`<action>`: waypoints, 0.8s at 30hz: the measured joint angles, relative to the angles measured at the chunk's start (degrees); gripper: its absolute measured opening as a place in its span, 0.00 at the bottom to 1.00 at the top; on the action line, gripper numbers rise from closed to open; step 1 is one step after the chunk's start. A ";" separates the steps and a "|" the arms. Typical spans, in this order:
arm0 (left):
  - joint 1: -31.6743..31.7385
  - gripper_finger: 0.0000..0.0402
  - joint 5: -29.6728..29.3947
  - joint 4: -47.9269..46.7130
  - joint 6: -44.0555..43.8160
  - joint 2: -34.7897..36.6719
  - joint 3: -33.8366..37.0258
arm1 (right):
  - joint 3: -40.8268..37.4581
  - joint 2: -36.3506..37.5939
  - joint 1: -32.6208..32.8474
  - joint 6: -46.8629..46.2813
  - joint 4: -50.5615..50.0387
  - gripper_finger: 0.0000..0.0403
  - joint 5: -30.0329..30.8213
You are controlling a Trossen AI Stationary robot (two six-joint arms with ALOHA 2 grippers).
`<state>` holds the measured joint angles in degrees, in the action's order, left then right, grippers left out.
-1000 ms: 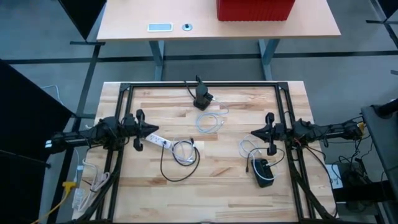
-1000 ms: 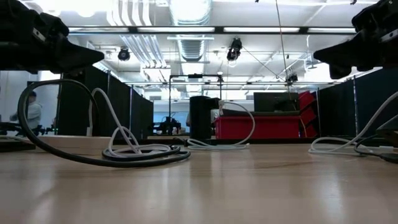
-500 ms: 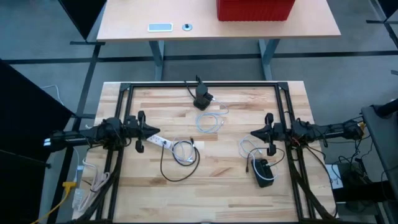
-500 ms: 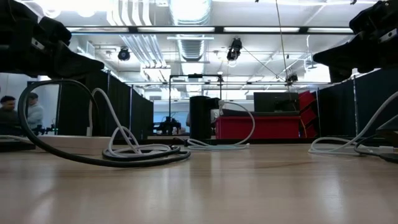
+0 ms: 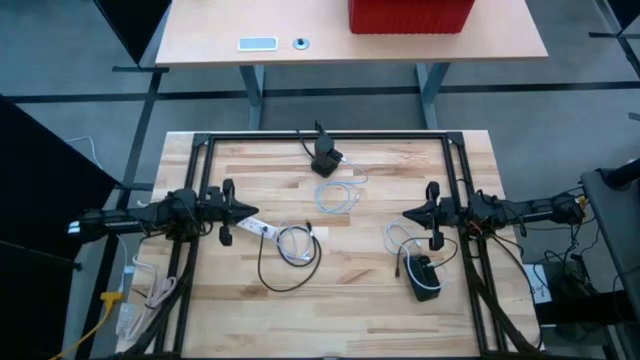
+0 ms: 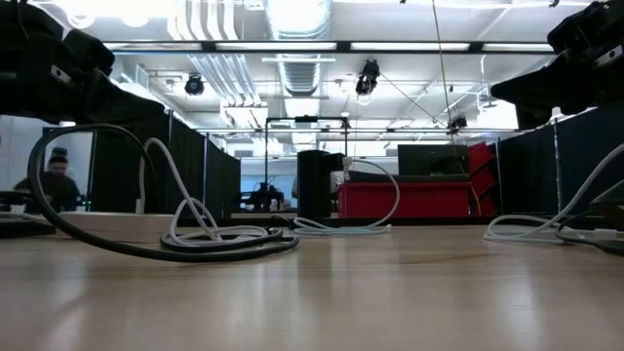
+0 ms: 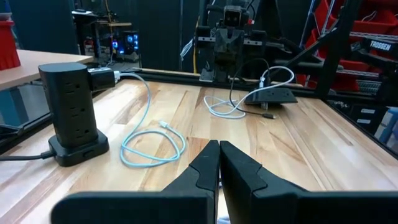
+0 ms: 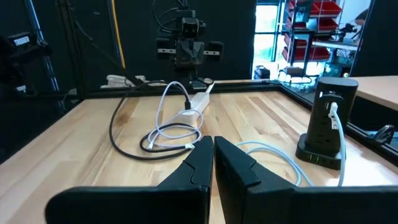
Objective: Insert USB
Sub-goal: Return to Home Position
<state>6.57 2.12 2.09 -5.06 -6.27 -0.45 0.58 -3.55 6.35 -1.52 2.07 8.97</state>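
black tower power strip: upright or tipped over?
Upright. The black tower stands on its base on the table, with its sides vertical in the left wrist view and the low view.

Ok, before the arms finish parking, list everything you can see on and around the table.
Tower outlet: one, black, upright at the table's far edge.
Light blue cable: one, loosely coiled in front of the tower.
Power strip: one, white, flat, left of centre.
Black cord: one, looped beside the strip.
White coil: one, inside that loop.
Flat black unit: one, near right.
White cable: one, beside that unit.
Red bin: one, on the far desk.
Person: one, in the room beyond.
Left gripper: shut, raised at left.
Right gripper: shut, raised at right.
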 joint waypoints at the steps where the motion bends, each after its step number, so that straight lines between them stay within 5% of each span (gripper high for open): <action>1: 0.00 0.00 -0.01 -0.04 0.00 -0.11 0.00 | 0.00 0.01 0.00 0.00 0.00 0.00 0.00; 24: 0.00 0.00 -0.01 -0.02 0.00 -0.50 0.00 | 0.00 0.02 0.00 0.00 -0.02 0.00 0.00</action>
<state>6.57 2.11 2.07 -5.06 -6.77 -0.45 0.58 -3.53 6.35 -1.52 2.04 8.97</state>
